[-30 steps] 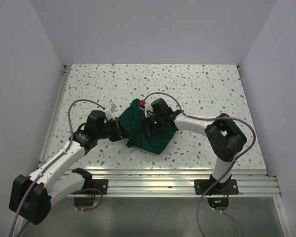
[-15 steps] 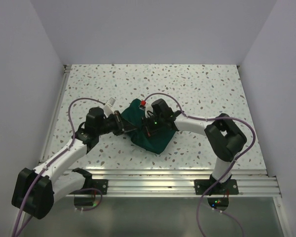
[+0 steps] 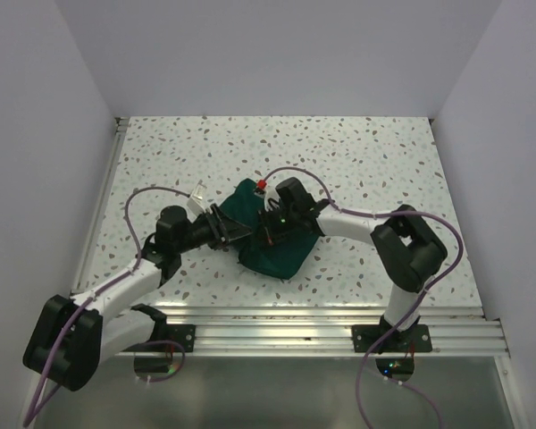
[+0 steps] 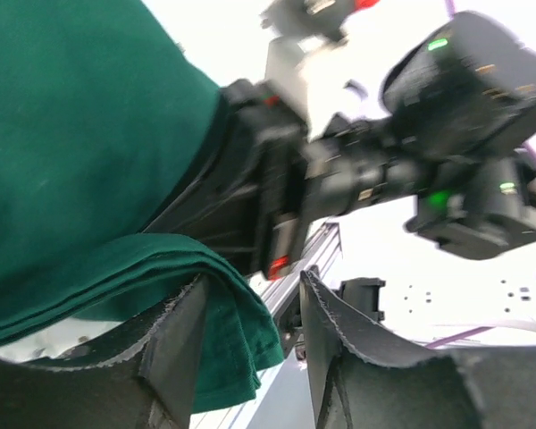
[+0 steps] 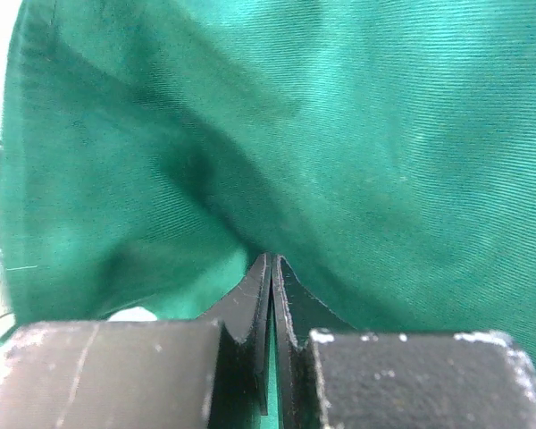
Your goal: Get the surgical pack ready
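Top view looks down from behind the arms [image 3: 357, 223]. Wrist views, close behind their fingers [image 4: 174, 357], share the surgical pack [image 4: 71, 134].

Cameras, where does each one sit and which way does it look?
Top external: high behind the arms, looking down at the table; both arms show, meeting at the green surgical pack.
Left wrist: on the left arm, looking across the pack toward the right arm; its left gripper stands open.
Right wrist: close against the cloth; its right gripper is pinched shut on it.
Shared: all three see the pack.
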You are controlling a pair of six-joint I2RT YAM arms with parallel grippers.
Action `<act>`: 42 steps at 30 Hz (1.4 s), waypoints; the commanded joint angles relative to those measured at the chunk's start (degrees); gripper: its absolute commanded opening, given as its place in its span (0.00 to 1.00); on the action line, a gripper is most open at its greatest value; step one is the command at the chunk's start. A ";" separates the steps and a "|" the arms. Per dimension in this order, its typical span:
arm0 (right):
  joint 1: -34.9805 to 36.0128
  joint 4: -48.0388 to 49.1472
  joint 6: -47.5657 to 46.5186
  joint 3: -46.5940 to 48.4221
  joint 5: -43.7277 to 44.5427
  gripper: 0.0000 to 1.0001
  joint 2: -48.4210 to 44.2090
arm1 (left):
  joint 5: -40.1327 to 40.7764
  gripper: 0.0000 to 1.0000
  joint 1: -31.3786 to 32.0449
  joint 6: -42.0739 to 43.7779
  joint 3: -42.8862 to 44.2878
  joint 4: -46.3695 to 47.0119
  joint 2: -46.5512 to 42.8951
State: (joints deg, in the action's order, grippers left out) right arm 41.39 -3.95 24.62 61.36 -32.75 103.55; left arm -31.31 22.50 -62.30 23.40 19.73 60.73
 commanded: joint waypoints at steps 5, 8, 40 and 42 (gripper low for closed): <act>-0.69 0.87 0.60 2.45 -1.96 0.03 -0.28 | -1.30 0.52 -0.18 -2.65 -2.39 12.17 1.85; -0.95 2.01 1.22 1.83 -2.14 0.03 -0.36 | 0.80 0.55 0.00 -2.73 -3.53 14.10 0.01; -2.90 1.83 -3.36 -13.19 6.38 0.61 -27.51 | 2.57 0.56 0.97 -0.80 -3.71 14.20 2.29; -0.36 2.54 -3.09 -14.25 9.71 0.68 -28.75 | 2.74 0.56 0.97 -0.71 -3.97 14.20 1.94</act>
State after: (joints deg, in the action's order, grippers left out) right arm 37.67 -4.23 21.93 49.39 -26.87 76.69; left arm -29.50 23.07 -63.00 19.59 30.81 63.53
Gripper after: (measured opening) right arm 0.642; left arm 0.561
